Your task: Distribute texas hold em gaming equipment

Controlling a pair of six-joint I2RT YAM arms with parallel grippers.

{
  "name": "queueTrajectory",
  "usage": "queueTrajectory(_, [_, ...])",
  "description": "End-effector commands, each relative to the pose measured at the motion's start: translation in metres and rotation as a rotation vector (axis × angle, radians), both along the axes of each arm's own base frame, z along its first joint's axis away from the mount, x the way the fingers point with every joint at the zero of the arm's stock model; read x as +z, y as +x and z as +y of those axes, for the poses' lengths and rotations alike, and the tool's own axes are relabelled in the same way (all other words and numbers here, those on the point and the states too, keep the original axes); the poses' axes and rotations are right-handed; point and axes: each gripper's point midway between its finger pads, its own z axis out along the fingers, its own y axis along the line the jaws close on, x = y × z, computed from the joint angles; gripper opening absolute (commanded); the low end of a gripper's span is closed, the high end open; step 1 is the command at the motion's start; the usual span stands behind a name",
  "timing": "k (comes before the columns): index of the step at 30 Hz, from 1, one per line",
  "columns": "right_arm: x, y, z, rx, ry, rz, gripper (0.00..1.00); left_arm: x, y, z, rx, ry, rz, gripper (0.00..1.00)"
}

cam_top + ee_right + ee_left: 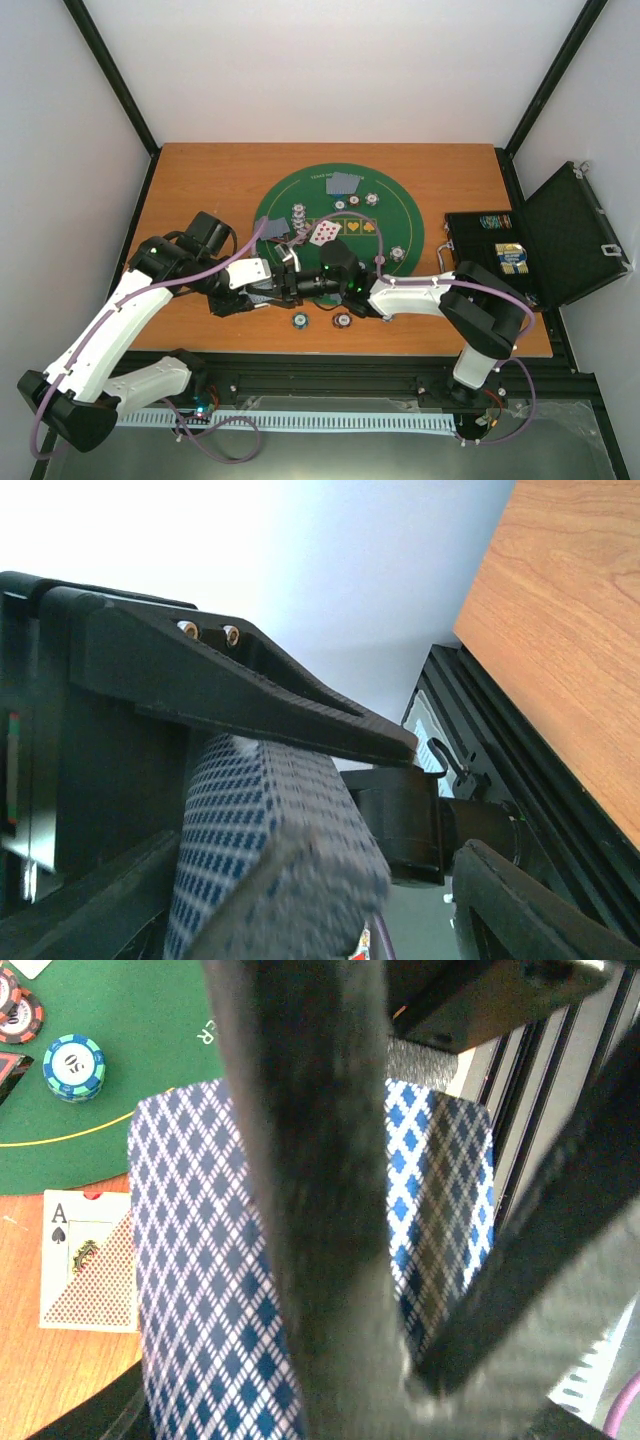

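Observation:
My left gripper (247, 295) is shut on a stack of blue-diamond-backed playing cards (200, 1260) over the mat's near edge; one dark finger (300, 1160) crosses the card backs. My right gripper (326, 272) faces it from the right, and its open jaws straddle the same cards (260, 830), the upper finger (260, 685) lying along their top. An ace of spades (70, 1250) lies face up on the wood. More cards (343, 183) and striped poker chips (398, 254) sit on the mat. Two chips (300, 320) lie on the table in front.
The round green mat (405, 215) covers the table's middle. An open black case (570, 235) holding chips stands at the right edge. A teal chip stack (74, 1065) sits on the mat near the held cards. The black frame rail (520, 780) runs along the near edge.

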Motion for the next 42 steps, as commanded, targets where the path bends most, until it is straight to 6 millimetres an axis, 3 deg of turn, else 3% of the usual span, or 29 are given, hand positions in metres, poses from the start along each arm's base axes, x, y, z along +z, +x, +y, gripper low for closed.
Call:
queueTrajectory(1, [-0.029, 0.015, -0.022, -0.068, -0.067, 0.042, 0.69, 0.022, -0.003, -0.006, -0.025, -0.057, -0.038, 0.21])
queueTrajectory(11, [-0.04, 0.016, -0.037, -0.097, -0.135, 0.026, 0.51, 0.025, -0.002, -0.008, -0.023, -0.068, -0.038, 0.2])
queueTrajectory(21, [-0.018, 0.02, -0.052, -0.151, -0.115, -0.011, 0.31, 0.021, -0.003, -0.006, -0.027, -0.054, -0.04, 0.2])
queueTrajectory(28, [-0.005, 0.023, -0.06, -0.177, -0.109, -0.016, 0.05, 0.018, -0.002, -0.004, -0.027, -0.043, -0.041, 0.2])
queueTrajectory(30, [-0.002, 0.026, -0.065, -0.192, -0.112, -0.025, 0.03, 0.015, -0.002, -0.003, -0.026, -0.035, -0.042, 0.2])
queueTrajectory(37, [0.011, 0.068, -0.109, -0.284, -0.204, -0.114, 0.03, 0.005, 0.0, 0.002, -0.008, 0.003, -0.031, 0.2])
queueTrajectory(42, [-0.017, 0.122, -0.15, -0.328, -0.652, -0.367, 0.03, 0.002, 0.001, 0.005, 0.007, 0.017, -0.032, 0.2])
